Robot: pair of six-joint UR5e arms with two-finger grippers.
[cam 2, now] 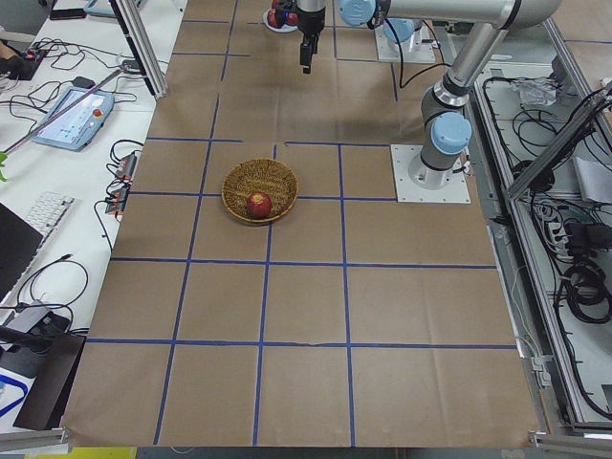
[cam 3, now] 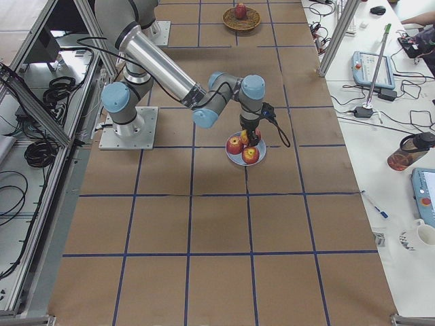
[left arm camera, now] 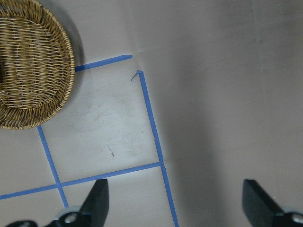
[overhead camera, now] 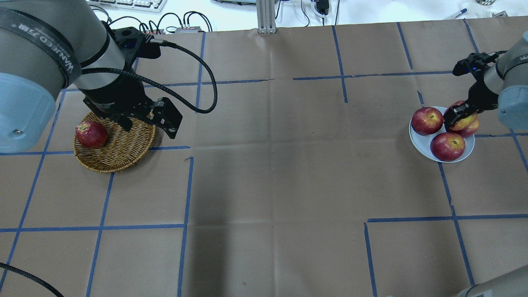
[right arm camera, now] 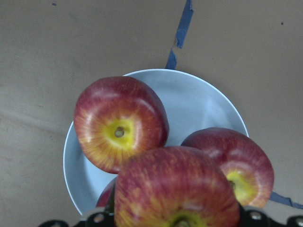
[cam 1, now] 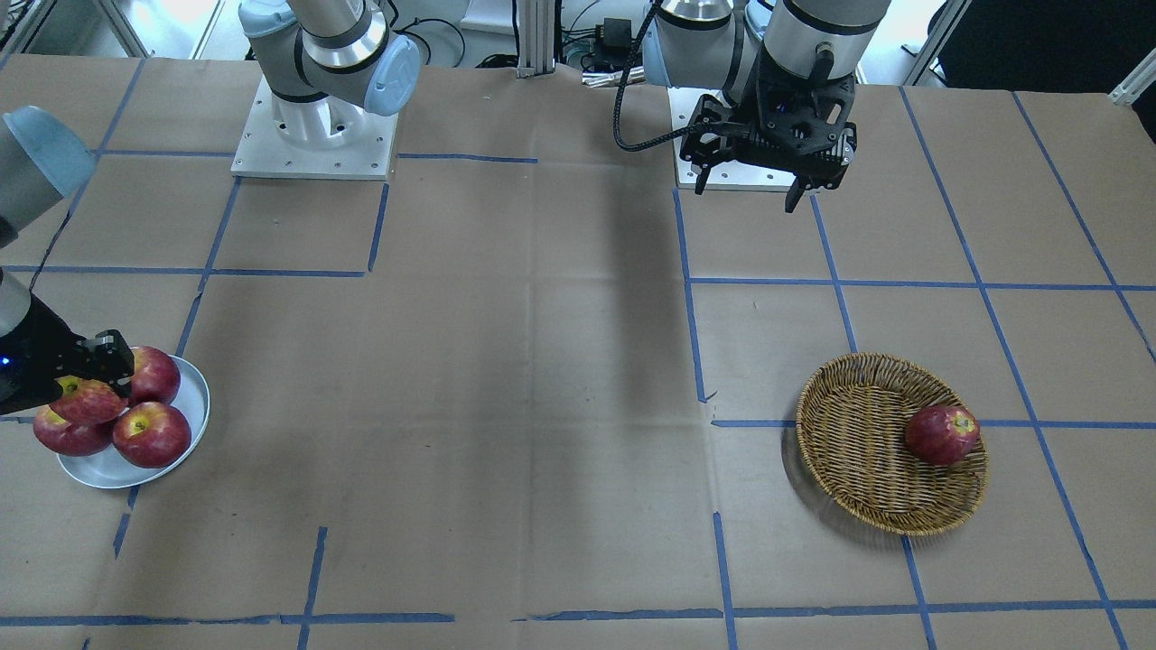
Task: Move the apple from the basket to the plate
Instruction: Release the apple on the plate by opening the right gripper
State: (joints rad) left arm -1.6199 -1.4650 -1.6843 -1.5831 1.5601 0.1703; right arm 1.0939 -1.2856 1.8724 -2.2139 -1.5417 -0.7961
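Observation:
My right gripper (cam 1: 90, 384) is shut on the pinkish-red streaked apple (cam 1: 86, 403) and holds it over the pale plate (cam 1: 200, 408), on or just above three darker apples (cam 1: 152, 434). The right wrist view shows the held apple (right arm camera: 176, 189) between the fingers, above the plate (right arm camera: 199, 101). From overhead the apple (overhead camera: 466, 122) sits over the plate (overhead camera: 418, 142). The wicker basket (cam 1: 858, 451) holds one dark red apple (cam 1: 941, 434). My left gripper (overhead camera: 148, 123) is open and empty, raised beside the basket (overhead camera: 123, 154).
The table is covered in brown paper with blue tape lines (cam 1: 691, 298). Both arm bases (cam 1: 312, 135) stand at the robot's edge of the table. In the left wrist view the basket (left arm camera: 33, 71) lies at the upper left, away from the open fingers (left arm camera: 97, 198).

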